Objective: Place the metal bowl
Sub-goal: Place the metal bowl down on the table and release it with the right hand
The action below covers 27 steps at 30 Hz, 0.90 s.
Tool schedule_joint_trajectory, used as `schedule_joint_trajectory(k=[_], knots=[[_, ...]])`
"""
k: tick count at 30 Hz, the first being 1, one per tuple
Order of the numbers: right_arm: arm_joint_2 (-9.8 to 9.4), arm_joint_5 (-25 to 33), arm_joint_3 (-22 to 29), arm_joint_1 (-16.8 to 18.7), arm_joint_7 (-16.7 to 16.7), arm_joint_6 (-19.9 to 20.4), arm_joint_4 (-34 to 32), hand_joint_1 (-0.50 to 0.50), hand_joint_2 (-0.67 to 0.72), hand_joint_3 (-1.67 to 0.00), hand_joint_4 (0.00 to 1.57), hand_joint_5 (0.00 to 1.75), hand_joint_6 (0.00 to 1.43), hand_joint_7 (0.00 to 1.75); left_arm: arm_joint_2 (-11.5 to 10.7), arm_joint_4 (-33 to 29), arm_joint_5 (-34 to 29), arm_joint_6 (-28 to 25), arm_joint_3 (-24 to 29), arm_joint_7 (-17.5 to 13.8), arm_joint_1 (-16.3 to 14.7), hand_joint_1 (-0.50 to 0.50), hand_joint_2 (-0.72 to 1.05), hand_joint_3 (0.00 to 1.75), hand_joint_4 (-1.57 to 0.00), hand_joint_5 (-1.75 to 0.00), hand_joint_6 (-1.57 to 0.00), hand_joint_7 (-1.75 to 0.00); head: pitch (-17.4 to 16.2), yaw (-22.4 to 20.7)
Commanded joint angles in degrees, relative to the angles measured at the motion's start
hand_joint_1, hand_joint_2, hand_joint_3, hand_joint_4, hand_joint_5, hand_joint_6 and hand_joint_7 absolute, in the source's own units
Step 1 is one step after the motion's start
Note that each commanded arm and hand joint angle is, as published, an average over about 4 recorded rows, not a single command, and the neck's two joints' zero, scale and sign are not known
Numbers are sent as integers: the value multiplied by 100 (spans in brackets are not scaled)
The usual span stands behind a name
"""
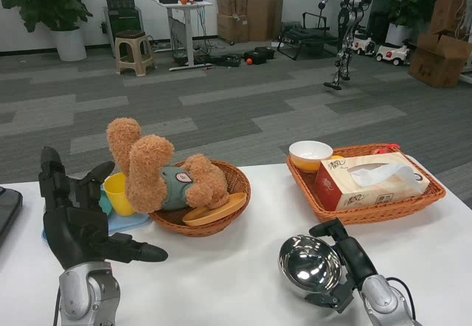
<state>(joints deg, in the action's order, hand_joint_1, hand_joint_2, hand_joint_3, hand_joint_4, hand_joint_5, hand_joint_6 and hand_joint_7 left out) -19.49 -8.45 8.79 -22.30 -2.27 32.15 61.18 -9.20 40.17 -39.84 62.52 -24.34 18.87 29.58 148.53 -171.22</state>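
The metal bowl (310, 266) is held by the right hand (345, 263) at the lower right of the head view, just above or on the white table (221, 282); whether its underside touches the surface cannot be told. The bowl is tipped so that its polished hollow faces the camera. It is gripped at its right-hand rim: one black finger (330, 229) is laid over the top edge and another is hooked beneath the lower edge, so the hand is closed on the bowl's side and sits to the right of it. A rim grip of this kind is probably chosen because the smooth curved wall offers little else to hold (a slip is judged possible if the bowl is tilted further).

The left hand (77, 219) is raised at the lower left with its fingers spread and nothing in them; it appears to be kept clear as a waiting hand.

Behind the bowl, two wicker baskets are set out. The round basket (234, 193) at centre is filled by a teddy bear (158, 175) lying on its back beside an orange plate (215, 212), with a yellow cup (118, 192) just to its left. The rectangular basket (369, 212) to the right carries a tissue box (369, 180) and a small white bowl (310, 153). The bare table in front of the baskets is judged the likeliest resting place, since both baskets are crowded.
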Motion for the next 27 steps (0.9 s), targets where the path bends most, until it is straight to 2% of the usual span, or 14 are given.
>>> schedule_joint_trajectory(k=[1, 5, 9, 13, 18, 20, 23, 24, 27], knots=[[-55, -113, 53, 22, 47, -18, 118, -25, -48, -151, 131, 107, 9, 161, -20, 18, -32, 32, 26, -15, 75, -48, -72, 0, -112, -123, -3, -7, 1, 0], [-55, -189, 62, 46, 62, -18, 120, -25, -48, -151, 126, 107, 6, 161, -20, 0, -32, 32, 26, -15, 57, -48, -72, 0, -112, -123, -1, -7, 0, 4], [-46, -189, 66, 64, 58, -3, 105, -25, -48, -151, 88, 131, 1, 168, -20, -2, -32, 32, 26, -15, 39, -48, -72, 0, -112, -123, -1, -7, -4, 11], [-13, -176, 180, 90, -21, 6, 94, -25, -43, -151, 69, 143, 0, 168, -18, -2, -32, 32, 26, -15, 15, -48, -72, 0, -112, -123, -3, -7, -5, 13], [55, -161, 422, 147, -221, 1, 19, -25, -38, -153, 45, 170, 0, 175, -11, -33, -28, 41, 17, -15, -29, -48, -72, 4, -112, -123, -1, -7, -5, 13], [60, -137, 486, 202, -263, -14, -36, -27, -35, -153, 32, 165, 0, 171, -11, -44, -21, 41, 15, -15, -55, -48, -72, 0, -112, -123, -1, -7, -5, 13], [64, -51, 602, 244, -322, -25, -53, -27, -30, -157, 20, 136, 0, 154, -11, -62, -15, 46, 8, -15, -79, -48, -72, 0, -112, -123, -1, -7, 10, 17], [69, 6, 626, 257, -342, -25, -53, -26, -29, -159, 17, 121, 0, 148, -11, -68, -13, 48, 8, -15, -84, -48, -72, 0, -112, -123, -1, -7, 18, 19], [77, 182, 646, 299, -386, -27, -53, -25, -26, -155, 13, 97, 0, 143, -11, -81, -6, 50, 8, -15, -90, -48, -72, 0, -112, -123, -1, -7, 54, 31]])
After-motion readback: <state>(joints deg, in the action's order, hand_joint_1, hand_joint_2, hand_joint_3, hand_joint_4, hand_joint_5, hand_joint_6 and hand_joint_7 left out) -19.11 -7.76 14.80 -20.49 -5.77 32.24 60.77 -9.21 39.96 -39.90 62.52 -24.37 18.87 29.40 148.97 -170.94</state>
